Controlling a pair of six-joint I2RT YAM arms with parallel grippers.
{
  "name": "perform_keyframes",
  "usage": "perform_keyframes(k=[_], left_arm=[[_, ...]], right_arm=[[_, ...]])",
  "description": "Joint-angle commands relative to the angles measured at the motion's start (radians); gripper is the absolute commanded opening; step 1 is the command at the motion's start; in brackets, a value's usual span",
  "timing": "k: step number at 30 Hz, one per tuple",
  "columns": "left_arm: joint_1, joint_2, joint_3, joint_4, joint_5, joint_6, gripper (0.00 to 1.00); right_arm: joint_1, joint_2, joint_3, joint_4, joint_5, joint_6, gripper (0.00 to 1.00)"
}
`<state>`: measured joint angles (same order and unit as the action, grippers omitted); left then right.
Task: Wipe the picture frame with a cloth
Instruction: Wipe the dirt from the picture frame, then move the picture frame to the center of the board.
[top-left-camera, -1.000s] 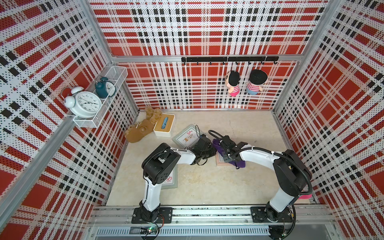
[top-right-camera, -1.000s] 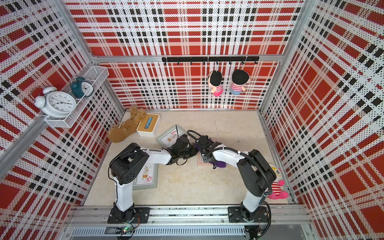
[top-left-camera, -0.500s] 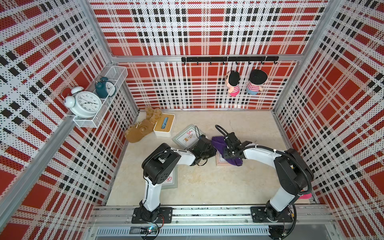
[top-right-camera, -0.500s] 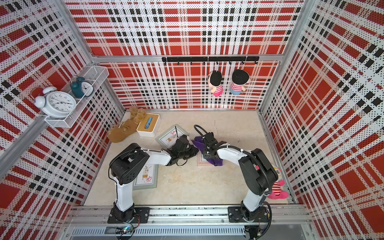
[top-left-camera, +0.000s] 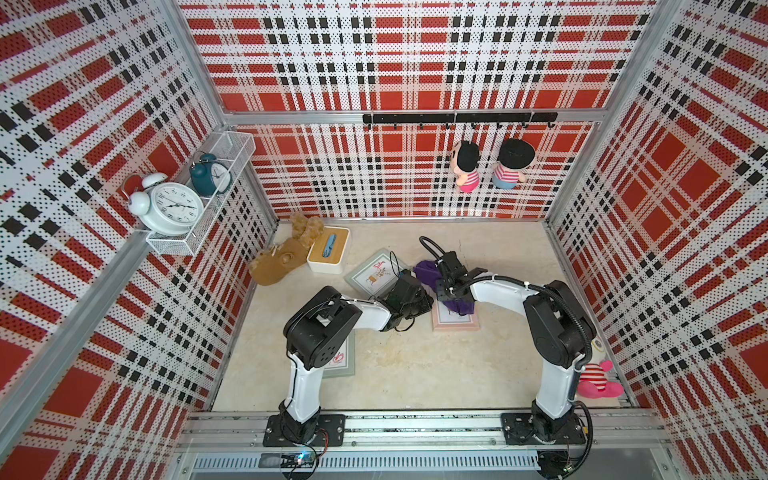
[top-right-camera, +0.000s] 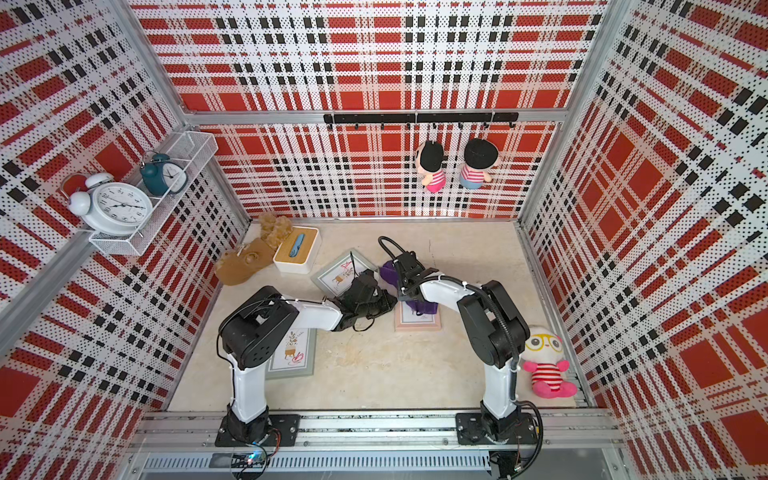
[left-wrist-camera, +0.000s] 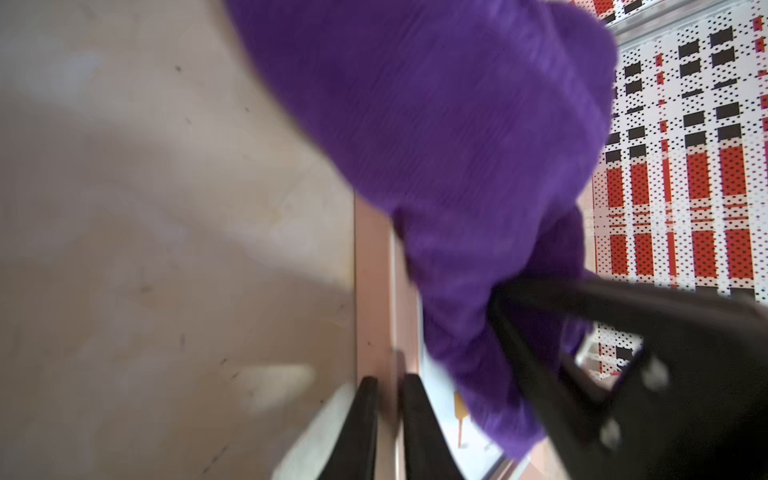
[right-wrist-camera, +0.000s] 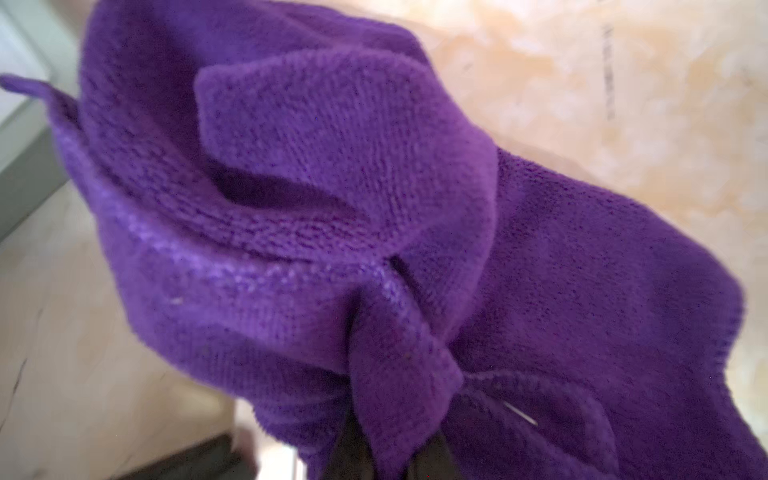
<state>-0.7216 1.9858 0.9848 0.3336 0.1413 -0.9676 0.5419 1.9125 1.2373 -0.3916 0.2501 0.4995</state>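
Purple cloth (top-left-camera: 428, 272), clamped in the right fingers (right-wrist-camera: 432, 461), had swept backward across the pink picture frame (top-left-camera: 455, 322), baring its near end. Left fingers (left-wrist-camera: 361, 424) pinched the frame's edge; wiping looked underway.

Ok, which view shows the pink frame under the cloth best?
A top view: the pink frame shows its near half bare, the rest under the cloth. Left wrist shows only a blurred edge; right wrist, almost only cloth.
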Motion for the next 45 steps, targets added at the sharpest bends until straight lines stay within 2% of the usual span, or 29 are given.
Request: perform_keyframes(k=[1, 4, 8, 11, 17, 19, 24, 28, 33, 37, 45], left_arm=[[-0.018, 0.033, -0.037, -0.183, 0.020, 0.021, 0.16], [-0.019, 0.035, -0.040, -0.180, 0.020, 0.021, 0.16], [-0.019, 0.036, -0.043, -0.179, 0.020, 0.017, 0.16], [-0.019, 0.035, -0.043, -0.179, 0.020, 0.016, 0.16], [-0.019, 0.033, -0.041, -0.180, 0.021, 0.018, 0.16], [-0.018, 0.031, -0.040, -0.182, 0.021, 0.018, 0.16], [-0.018, 0.033, -0.026, -0.181, 0.037, 0.033, 0.15], [-0.018, 0.021, -0.004, -0.183, 0.050, 0.049, 0.16], [-0.010, 0.011, 0.064, -0.199, 0.072, 0.072, 0.22], [-0.004, 0.044, 0.134, -0.207, 0.079, 0.088, 0.26], [-0.042, 0.140, 0.255, -0.253, 0.093, 0.130, 0.23]], right_arm=[[-0.039, 0.040, -0.007, -0.071, 0.105, -0.015, 0.00], [-0.030, 0.018, -0.045, -0.096, 0.101, -0.023, 0.00], [0.062, -0.044, -0.111, -0.032, -0.015, -0.017, 0.00], [0.095, -0.015, -0.065, -0.007, -0.074, 0.004, 0.00], [-0.018, 0.067, 0.057, -0.086, 0.052, 0.082, 0.00], [-0.059, 0.033, 0.047, -0.120, 0.126, 0.090, 0.00], [-0.123, -0.161, -0.035, -0.120, 0.256, 0.037, 0.01], [-0.180, -0.303, -0.070, -0.103, 0.271, 0.026, 0.01], [-0.207, -0.417, -0.081, -0.085, 0.221, 0.023, 0.03], [-0.210, -0.457, -0.078, -0.084, 0.180, 0.021, 0.03], [-0.213, -0.487, -0.055, -0.095, 0.179, 0.004, 0.03]])
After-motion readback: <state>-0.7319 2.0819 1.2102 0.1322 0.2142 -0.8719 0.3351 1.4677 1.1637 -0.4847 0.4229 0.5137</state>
